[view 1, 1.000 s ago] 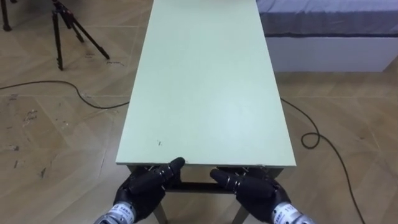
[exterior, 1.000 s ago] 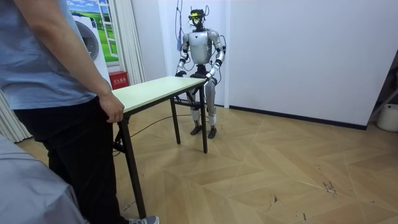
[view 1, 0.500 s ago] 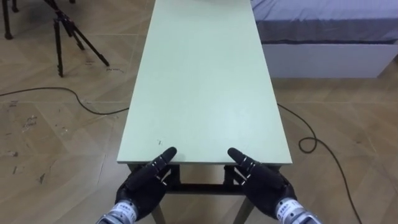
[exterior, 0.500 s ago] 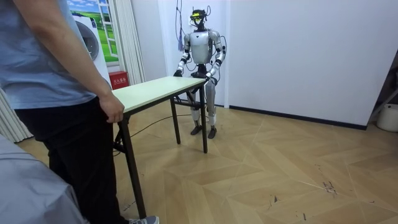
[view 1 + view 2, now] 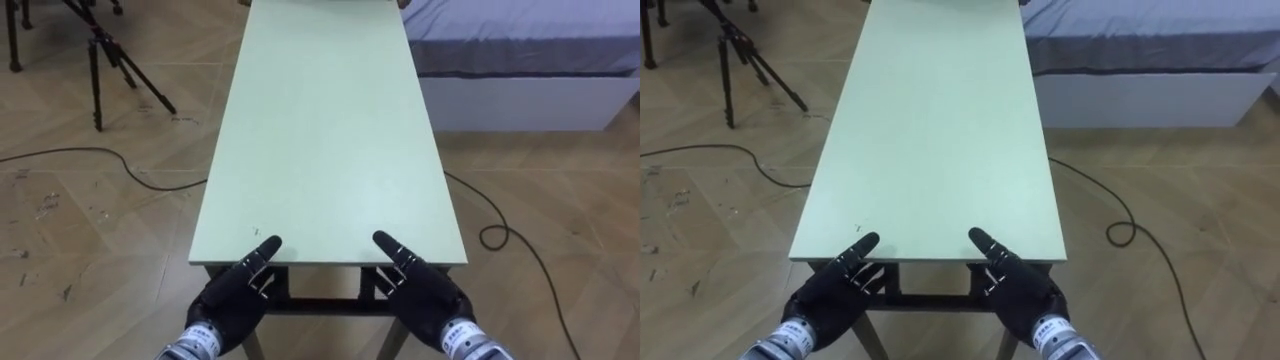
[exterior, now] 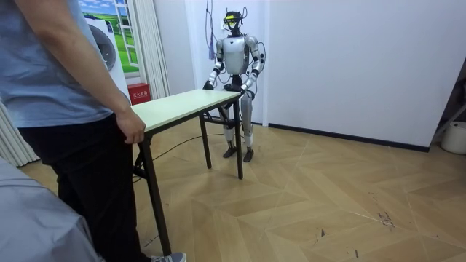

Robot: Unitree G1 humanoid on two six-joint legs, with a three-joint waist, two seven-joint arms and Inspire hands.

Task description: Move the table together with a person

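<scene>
The far end of the counter is cut off by the top of your eye views, so you cannot see there who has hold of it. The room view fills that in: a person, head out of the picture, stands at that end in the foreground on the room view's left. The person's hand is curled on the corner of the top. You stand at the other short end, close to the white wall, with the counter stretching lengthwise between the two of you. From either camera it is hard to make out whether its legs are off the floor. In the eye views the top hides the far legs, and of the underside you see little but the dark frame and the near legs below the near edge. Your left robot hand and right robot hand sit at that near edge, set apart and roughly level, backs up, wrists coming in from the bottom of the picture. Each lays its thumb forward and inward onto the top, just past the edge. What each does beneath the top is hidden, so you cannot tell whether either robot hand has a grip on the counter. A bed lies near the counter's right side, and a tripod stands well off to its left.
</scene>
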